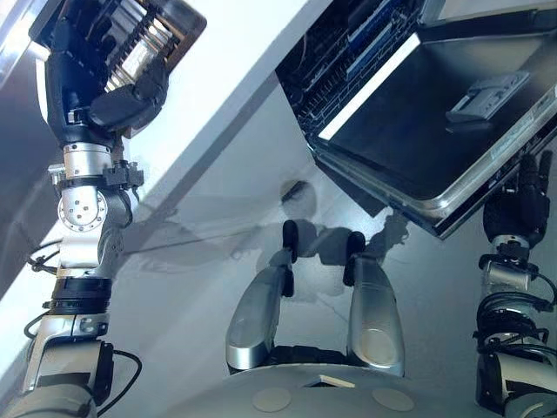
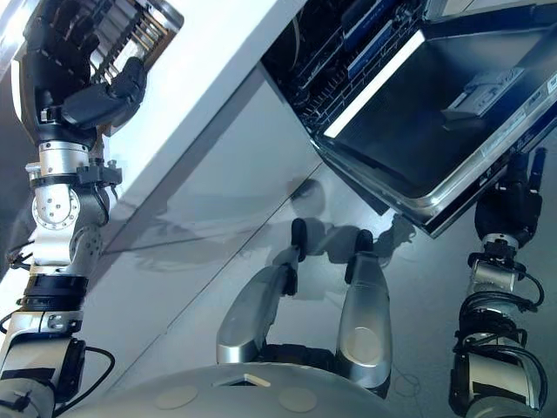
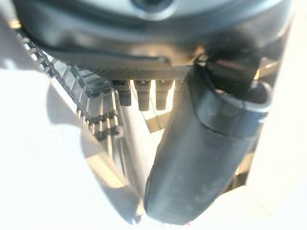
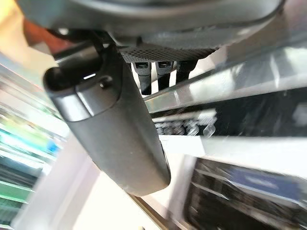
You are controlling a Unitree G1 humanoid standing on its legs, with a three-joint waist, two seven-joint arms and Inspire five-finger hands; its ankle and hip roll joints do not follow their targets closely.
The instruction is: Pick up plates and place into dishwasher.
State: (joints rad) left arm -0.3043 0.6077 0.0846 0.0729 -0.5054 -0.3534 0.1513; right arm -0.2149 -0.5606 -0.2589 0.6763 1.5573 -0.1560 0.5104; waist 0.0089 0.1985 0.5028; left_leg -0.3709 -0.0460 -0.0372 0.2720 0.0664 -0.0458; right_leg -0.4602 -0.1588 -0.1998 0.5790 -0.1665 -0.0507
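Left robot hand (image 1: 104, 78) over metal dish rack (image 1: 152, 35).

white counter (image 1: 235, 96) | grey floor (image 1: 226, 235) | wire rack (image 1: 144, 39)

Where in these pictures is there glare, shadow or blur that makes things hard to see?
Left wrist view: strong glare whitens the surface around the left hand, and the rack past it is soft. Right wrist view: the background beside the right hand is smeared and unsharp. Left eye view: soft shadows lie on the floor, and a bright strip glares on the open dishwasher door.
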